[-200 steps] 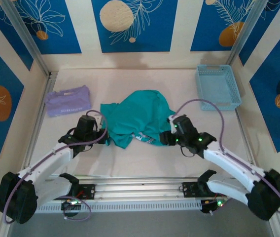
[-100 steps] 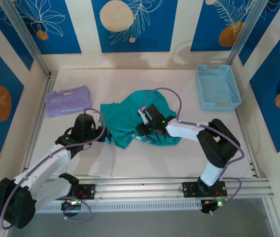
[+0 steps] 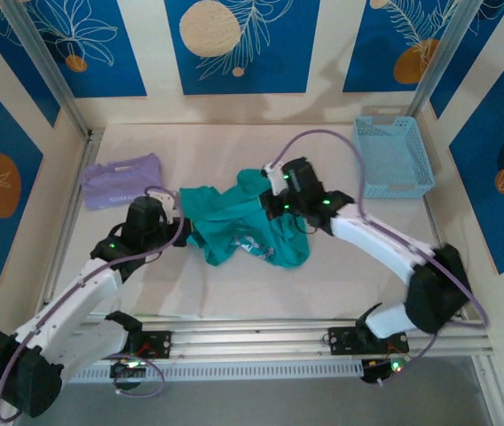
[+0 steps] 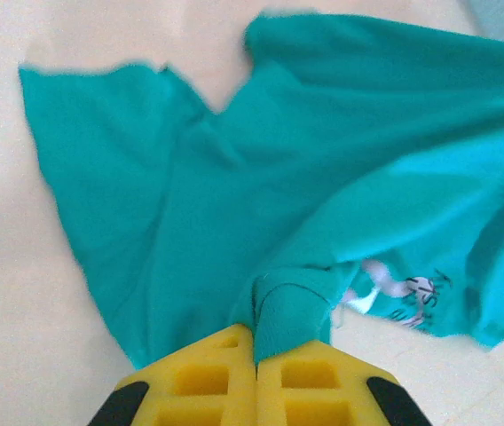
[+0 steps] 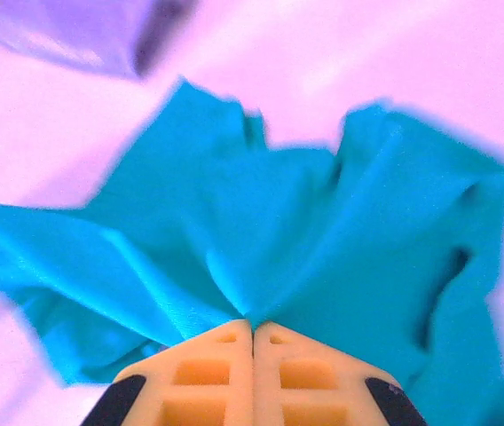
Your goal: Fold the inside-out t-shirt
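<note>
The inside-out t-shirt [image 3: 234, 217] lies crumpled mid-table, teal, with a pale print [image 3: 250, 246] showing near its front hem. My left gripper [image 3: 181, 227] is at the shirt's left edge. In the left wrist view it [image 4: 255, 333] is shut on a small fold of the t-shirt [image 4: 323, 177], the print [image 4: 407, 293] off to the right. My right gripper [image 3: 275, 192] reaches over the shirt's far side. In the right wrist view it [image 5: 252, 321] is shut on a pinch of the teal fabric [image 5: 323, 222], with creases running out from the jaws.
A folded lavender garment [image 3: 123, 180] lies at the back left, also seen blurred in the right wrist view [image 5: 83, 35]. A light blue basket [image 3: 392, 155] stands at the back right. The right arm's cable loops above the shirt.
My right arm swung from the shirt's near right side across to its far side, and its gripper went from open to shut on fabric. The left gripper kept its hold and rose a little.
</note>
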`<state>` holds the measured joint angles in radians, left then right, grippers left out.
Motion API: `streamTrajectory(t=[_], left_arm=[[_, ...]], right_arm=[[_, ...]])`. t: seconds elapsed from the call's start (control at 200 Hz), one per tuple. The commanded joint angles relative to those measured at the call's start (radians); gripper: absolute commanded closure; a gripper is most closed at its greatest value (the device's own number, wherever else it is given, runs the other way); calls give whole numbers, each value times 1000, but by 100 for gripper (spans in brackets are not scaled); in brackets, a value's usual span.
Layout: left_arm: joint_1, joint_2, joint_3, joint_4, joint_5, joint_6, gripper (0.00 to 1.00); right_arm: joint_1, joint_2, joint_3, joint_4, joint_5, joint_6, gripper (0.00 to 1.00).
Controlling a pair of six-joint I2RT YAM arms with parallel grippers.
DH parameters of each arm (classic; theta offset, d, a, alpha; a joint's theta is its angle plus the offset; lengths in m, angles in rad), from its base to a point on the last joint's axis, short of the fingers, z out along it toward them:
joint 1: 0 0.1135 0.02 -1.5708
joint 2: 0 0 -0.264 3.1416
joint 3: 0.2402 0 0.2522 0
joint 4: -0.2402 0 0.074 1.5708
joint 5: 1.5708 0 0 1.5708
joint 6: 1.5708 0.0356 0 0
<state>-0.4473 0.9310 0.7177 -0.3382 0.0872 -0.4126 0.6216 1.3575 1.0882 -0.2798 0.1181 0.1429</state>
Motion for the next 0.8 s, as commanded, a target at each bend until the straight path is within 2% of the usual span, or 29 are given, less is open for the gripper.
streamTrajectory(t=[0.0,0.15,0.28,0.35,0.48,0.64,0.72,0.795], left_arm=[[-2,-55,97,4,80,3,100],[-2,-94,189,-23,120,16,100],[-2,-110,206,-45,37,38,100],[-2,-96,189,-60,-39,46,100],[-2,-28,138,-70,-131,61,100],[-2,54,70,-41,-137,65,100],[-2,73,44,-18,-98,58,100],[-1,72,26,5,-53,45,100]], right_arm=[[-20,-203,74,-168,-102,-13,100],[-53,-369,157,-307,-116,-6,100],[-101,-399,117,-313,-110,23,100],[-130,-360,61,-295,-93,47,100],[-151,-229,-22,-278,29,89,100],[-142,-57,-81,-265,102,111,100],[-121,2,-93,-278,142,104,100],[-78,15,-102,-280,190,71,95]])
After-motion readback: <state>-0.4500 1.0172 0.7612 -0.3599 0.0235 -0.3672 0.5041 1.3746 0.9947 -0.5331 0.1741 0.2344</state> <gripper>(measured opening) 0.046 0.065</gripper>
